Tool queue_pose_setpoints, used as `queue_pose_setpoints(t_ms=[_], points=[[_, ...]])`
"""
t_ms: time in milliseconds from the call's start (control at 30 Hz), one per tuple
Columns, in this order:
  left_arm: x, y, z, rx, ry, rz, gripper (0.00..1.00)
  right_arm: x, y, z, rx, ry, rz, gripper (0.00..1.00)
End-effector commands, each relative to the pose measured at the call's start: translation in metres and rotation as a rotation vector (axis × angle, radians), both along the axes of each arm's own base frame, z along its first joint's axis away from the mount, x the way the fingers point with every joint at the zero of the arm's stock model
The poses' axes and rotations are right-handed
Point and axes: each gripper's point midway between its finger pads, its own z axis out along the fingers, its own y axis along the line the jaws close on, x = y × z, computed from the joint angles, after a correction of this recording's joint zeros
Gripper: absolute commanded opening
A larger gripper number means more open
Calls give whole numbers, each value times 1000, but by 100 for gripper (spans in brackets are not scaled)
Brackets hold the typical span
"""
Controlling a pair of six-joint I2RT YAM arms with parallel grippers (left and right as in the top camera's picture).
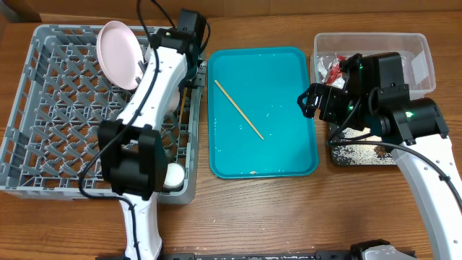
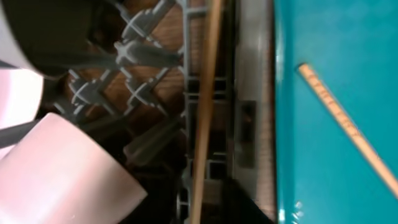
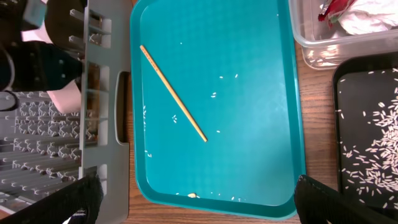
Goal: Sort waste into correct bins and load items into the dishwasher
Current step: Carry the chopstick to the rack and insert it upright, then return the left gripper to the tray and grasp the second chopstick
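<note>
- Dish rack, grey, at the left of the desk; a pink plate is stood on edge in it.
- First chopstick: laid diagonally on the teal tray.
- Second chopstick: seen at the rack's right wall under the left gripper; whether it is clamped cannot be told.
- Right gripper: fingers spread wide, nothing held.
- Clear tub: wrapper and tissue contained.
- Black tray: rice grains strewn.
</note>
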Motion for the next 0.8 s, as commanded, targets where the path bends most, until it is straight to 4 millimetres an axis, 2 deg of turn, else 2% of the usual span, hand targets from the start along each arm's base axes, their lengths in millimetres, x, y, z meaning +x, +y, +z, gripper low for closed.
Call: queue_pose_setpoints(t_ms=[0,133,200,300,400,467,600,700,767], points=[[-1,-4,-9,-27,18,20,39,1,-2,1,-9,-8,-4,100],[3,-5,-2,-32,2,23,46,1,-2,1,-9,-8,-4,100],[5,-9,10,-54,-9,25,48,1,-2,1,-9,-8,-4,100],[9,-18,39,-108,-35,12,48,1,-2,1,-9,-8,-4,100],[10,-30,78,-172,-75,9,48,1,-2,1,-9,-8,-4,100],[7,-43,105,-239,-100,-12,47,1,-2,1,-9,-8,-4,100],[-7,-70,144,-350,-124,-32,48,1,-2,1,-9,-8,-4,100],[-20,-91,156,-385,-119,-9,48,1,-2,1,-9,-8,-4,100],[-28,-108,155,-396,-105,-16,48,1,-2,1,-9,-8,-4,100]])
